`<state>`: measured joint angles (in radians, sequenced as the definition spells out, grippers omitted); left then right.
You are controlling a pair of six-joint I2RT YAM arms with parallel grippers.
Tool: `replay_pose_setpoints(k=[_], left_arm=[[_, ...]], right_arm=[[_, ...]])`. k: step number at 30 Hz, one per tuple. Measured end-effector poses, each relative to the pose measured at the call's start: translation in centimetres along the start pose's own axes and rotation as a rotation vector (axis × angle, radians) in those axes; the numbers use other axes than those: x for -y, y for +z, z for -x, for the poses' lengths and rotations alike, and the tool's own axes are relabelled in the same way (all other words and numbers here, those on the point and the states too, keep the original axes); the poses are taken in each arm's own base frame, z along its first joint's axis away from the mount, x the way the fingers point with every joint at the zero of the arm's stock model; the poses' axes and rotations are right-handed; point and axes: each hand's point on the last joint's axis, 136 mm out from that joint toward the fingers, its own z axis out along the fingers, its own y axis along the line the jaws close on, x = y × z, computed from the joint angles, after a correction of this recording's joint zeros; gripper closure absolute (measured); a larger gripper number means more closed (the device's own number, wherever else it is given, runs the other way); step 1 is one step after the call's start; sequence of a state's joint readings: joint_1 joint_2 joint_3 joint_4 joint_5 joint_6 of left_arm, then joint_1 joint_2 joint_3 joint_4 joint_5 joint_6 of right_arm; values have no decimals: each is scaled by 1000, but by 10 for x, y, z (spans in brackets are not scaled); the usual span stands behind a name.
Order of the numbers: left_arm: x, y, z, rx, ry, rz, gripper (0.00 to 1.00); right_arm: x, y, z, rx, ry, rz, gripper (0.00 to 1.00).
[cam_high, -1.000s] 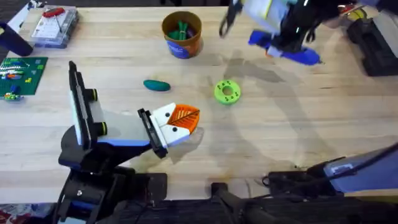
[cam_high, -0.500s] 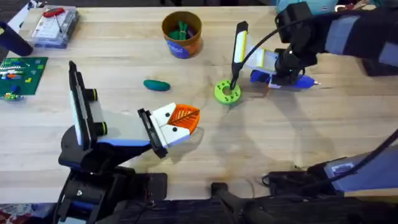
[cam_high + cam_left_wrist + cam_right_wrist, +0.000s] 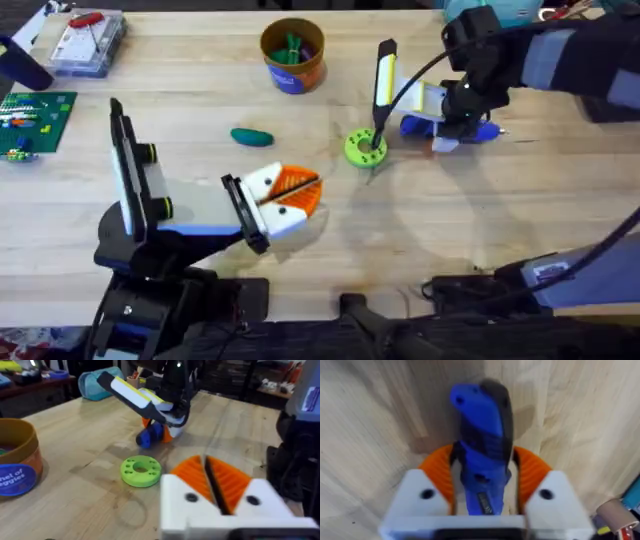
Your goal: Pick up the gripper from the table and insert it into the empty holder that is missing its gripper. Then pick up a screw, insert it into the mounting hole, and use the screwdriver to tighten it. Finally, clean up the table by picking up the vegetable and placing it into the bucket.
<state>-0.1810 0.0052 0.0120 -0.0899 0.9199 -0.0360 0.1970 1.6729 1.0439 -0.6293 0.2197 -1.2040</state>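
My right gripper (image 3: 447, 124) is open around the blue screwdriver (image 3: 478, 128) at the far right of the table, and the blue body (image 3: 482, 455) sits between the orange pads (image 3: 438, 472). It hovers just right of a lime-green disc (image 3: 365, 147). At my left arm's end, the black holder (image 3: 240, 215) carries two white blocks with orange ribbed tips. Those are the gripper (image 3: 272, 184) and its twin, slightly apart as my left gripper (image 3: 302, 192), a little open and empty. The dark green vegetable (image 3: 252, 137) lies left of the disc. The bucket (image 3: 292, 55) stands at the back. I cannot make out a screw.
A clear parts box (image 3: 85, 40) and a green board (image 3: 35, 115) occupy the far left. A black case (image 3: 605, 75) sits at the right edge. Bare wood lies in front of the disc and to the right of my left gripper.
My right arm has carried the screwdriver from the back right down and leftward, close to the lime-green disc. The left arm has stayed still.
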Motion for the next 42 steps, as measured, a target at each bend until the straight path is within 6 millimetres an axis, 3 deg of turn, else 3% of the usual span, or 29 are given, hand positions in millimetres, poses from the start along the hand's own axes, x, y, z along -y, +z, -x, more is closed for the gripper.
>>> replay_pose_setpoints(k=[3, 5, 6, 7, 14, 18, 24, 29, 30, 36, 42], left_arm=[[0, 0, 0, 0, -2, 0, 452], [0, 0, 0, 0, -3, 0, 139], [0, 0, 0, -1, -5, 0, 51], [0, 0, 0, 0, -4, 0, 24], [0, 0, 0, 2, -1, 1, 15], [-5, 0, 6, 26, 7, 25, 14], [-31, -8, 19, 37, -38, 185, 15], [-54, -24, 59, 5, -61, 347, 15], [-68, -32, 79, -62, -109, 430, 15], [-104, -43, 100, -256, -302, 550, 15], [-138, -56, 99, -464, -497, 661, 14]], right_arm=[[1, 0, 0, -1, -1, -7, 77], [2, -1, 0, -1, -4, -10, 12], [2, -1, 0, -1, -4, -9, 8], [2, -1, 0, -1, -4, -9, 8], [4, -5, 0, 3, 1, -21, 7], [21, -28, 4, 49, 78, -123, 7], [66, -108, 10, 205, 362, -418, 7], [78, -176, -3, 351, 602, -573, 7], [79, -212, -11, 455, 747, -634, 7], [66, -271, -30, 689, 1058, -680, 6], [25, -292, -52, 804, 1315, -597, 7]])
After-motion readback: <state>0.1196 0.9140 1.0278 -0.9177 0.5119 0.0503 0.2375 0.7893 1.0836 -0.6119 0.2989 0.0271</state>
